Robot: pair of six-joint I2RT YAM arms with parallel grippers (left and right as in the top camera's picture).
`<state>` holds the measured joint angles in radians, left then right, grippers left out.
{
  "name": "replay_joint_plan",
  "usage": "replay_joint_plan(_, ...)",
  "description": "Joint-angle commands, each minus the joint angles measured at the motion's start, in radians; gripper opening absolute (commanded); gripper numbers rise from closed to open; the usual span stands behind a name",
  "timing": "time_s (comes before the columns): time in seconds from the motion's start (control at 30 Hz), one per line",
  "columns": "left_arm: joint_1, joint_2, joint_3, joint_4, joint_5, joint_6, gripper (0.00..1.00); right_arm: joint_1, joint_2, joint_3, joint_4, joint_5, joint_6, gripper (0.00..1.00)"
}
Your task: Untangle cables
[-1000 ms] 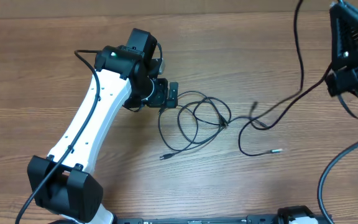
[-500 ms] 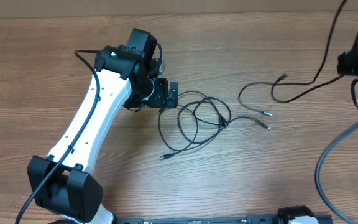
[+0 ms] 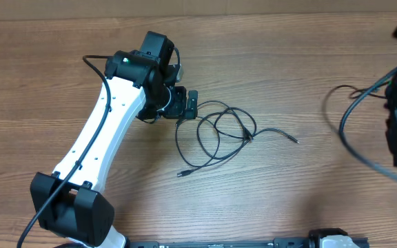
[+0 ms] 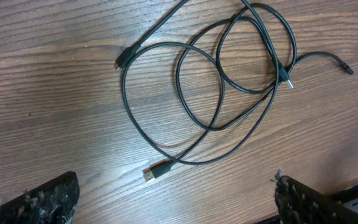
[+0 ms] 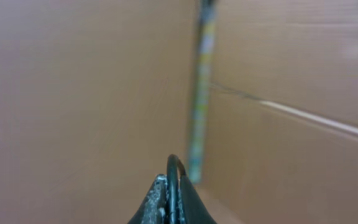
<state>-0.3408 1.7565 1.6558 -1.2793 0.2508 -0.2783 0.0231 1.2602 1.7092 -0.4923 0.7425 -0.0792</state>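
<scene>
Room: bare brown wooden table [image 3: 288,200] lies right of the looped thin black cables [image 4: 211,126].
Left gripper [image 3: 187,105]: wide apart, empty.
Right gripper [image 5: 170,198]: pinching a black cord [image 5: 174,165]; blurred, cut off at the edge.

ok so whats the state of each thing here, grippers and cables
left gripper: open, holding nothing, low over the table
right gripper: shut on a thin black cable
thin black cable: pinched between the right fingers
cable loops: loose on the table, crossing one another
gold-tipped plug: unplugged, lying flat
</scene>
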Motion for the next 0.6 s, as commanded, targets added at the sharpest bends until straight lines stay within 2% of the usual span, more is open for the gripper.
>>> replay_joint_plan(0.0, -0.006, -0.004, 0.003, 0.001, 0.008, 0.016, 1.0, -0.099, 0.013, 0.016, 0.016, 0.083, -0.053, 0.04)
replay_joint_plan(0.2, -0.006, -0.004, 0.003, 0.001, 0.008, 0.016, 1.0, -0.336, 0.051, 0.015, 0.016, 0.076, -0.053, 0.04)
replay_joint_plan(0.57, -0.006, -0.004, 0.003, 0.001, 0.008, 0.016, 1.0, -0.79, 0.14, 0.013, 0.012, -0.124, 0.055, 0.04)
